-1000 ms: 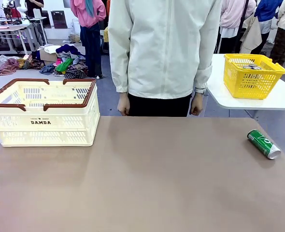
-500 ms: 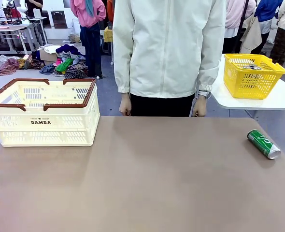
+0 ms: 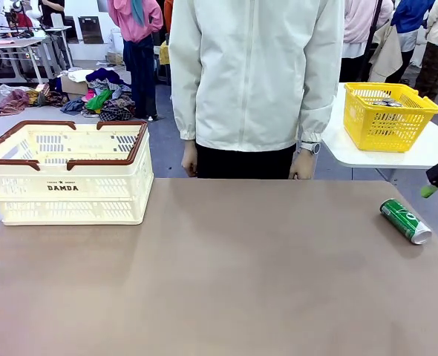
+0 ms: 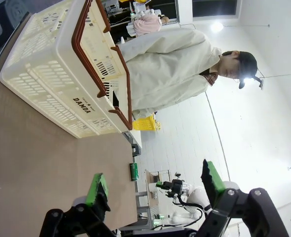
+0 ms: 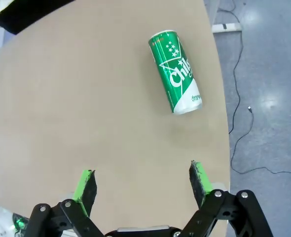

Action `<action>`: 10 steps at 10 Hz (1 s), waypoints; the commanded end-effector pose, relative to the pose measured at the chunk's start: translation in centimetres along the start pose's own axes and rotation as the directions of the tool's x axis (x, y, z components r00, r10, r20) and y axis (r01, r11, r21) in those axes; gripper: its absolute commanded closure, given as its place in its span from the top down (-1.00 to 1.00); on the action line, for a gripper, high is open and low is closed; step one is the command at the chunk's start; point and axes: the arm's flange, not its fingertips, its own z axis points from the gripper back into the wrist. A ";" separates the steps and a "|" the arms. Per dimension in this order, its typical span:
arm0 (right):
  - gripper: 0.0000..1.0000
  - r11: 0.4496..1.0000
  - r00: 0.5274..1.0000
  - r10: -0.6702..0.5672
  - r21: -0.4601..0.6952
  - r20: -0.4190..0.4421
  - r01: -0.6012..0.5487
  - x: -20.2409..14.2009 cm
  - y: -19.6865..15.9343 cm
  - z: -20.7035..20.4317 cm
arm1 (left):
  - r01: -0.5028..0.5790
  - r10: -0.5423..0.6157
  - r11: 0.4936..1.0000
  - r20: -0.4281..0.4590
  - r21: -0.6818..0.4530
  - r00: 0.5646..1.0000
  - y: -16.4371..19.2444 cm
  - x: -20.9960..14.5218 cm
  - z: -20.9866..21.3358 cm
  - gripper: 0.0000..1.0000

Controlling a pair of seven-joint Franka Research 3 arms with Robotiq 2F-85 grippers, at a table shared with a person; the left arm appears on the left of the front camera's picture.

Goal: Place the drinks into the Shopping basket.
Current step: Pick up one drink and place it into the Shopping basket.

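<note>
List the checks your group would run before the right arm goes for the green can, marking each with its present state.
1. Right gripper open: ok, jaws wide apart.
2. Green can free to grasp: ok, lying on its side alone near the table's right edge.
3. Can between the fingers: not ok, it lies ahead of them.
4. Shopping basket ready: ok, upright, top open.
5. Person's hands clear of the can: ok, at the far edge.

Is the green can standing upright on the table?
No, the green can lies on its side on the table, close to the table's edge.
</note>
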 end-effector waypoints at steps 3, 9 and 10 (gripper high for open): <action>1.00 0.975 0.984 0.153 -0.147 -0.093 -0.166 1.2 2.2 -4.5 | 0.016 -0.016 1.000 0.002 -0.016 1.000 0.0 0.1 0.1 1.00; 1.00 0.918 0.941 0.252 -0.253 -0.226 -0.306 5.3 2.7 -9.4 | 0.016 -0.016 1.000 0.002 -0.016 1.000 0.0 0.1 0.1 1.00; 1.00 0.916 0.924 0.267 -0.225 -0.274 -0.332 5.9 3.0 -9.9 | 0.016 -0.016 1.000 0.002 -0.016 1.000 0.0 0.1 0.1 1.00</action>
